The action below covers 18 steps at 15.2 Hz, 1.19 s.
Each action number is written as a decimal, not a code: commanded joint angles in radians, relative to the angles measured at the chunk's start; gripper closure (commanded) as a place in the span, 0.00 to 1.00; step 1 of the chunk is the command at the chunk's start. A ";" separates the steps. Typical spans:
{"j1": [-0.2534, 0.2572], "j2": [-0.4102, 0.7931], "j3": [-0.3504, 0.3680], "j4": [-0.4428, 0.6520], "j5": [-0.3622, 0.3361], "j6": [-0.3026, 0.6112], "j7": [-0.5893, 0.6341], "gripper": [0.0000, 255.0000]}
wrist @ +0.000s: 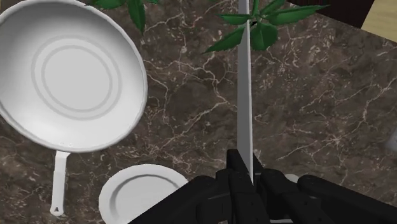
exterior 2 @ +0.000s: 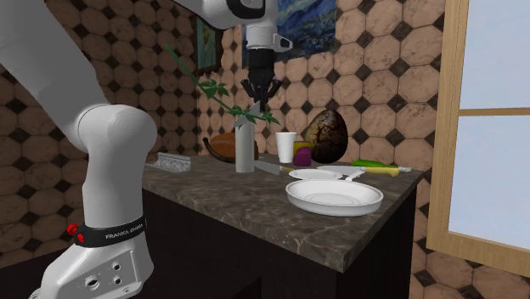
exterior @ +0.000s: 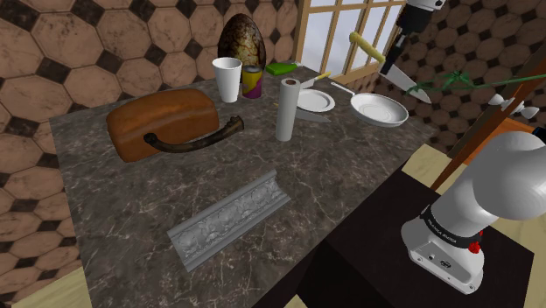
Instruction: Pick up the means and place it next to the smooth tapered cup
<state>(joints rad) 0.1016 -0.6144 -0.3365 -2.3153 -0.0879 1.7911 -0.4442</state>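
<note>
My gripper (exterior: 391, 66) hangs high over the counter's far right end and is shut on a knife (exterior: 404, 80) with a yellow handle (exterior: 366, 45). In the wrist view the long grey blade (wrist: 245, 95) runs straight out from between the closed black fingers (wrist: 232, 175). Below it lie the white frying pan (wrist: 67, 70) and a small white plate (wrist: 140, 194). The white tapered cup (exterior: 227, 77) stands upright at the back of the counter, well towards the shoulder view's left of the gripper. In the second exterior view the gripper (exterior 2: 257, 106) is above the cup (exterior 2: 287, 146).
On the dark marble counter (exterior: 114, 219) are a bread loaf (exterior: 162, 121), a dark curved piece (exterior: 197, 140), a grey ornate moulding (exterior: 229, 217), a grey cylinder (exterior: 287, 109), a purple can (exterior: 253, 81), a large speckled egg (exterior: 242, 44), and a green object (exterior: 282, 67). A leafy stem (exterior: 455, 83) crosses near the gripper.
</note>
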 commanded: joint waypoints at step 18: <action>0.174 0.525 0.176 0.453 0.160 0.075 0.265 1.00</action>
<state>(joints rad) 0.2663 -0.1196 -0.1707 -1.8947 0.0669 1.8668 -0.1984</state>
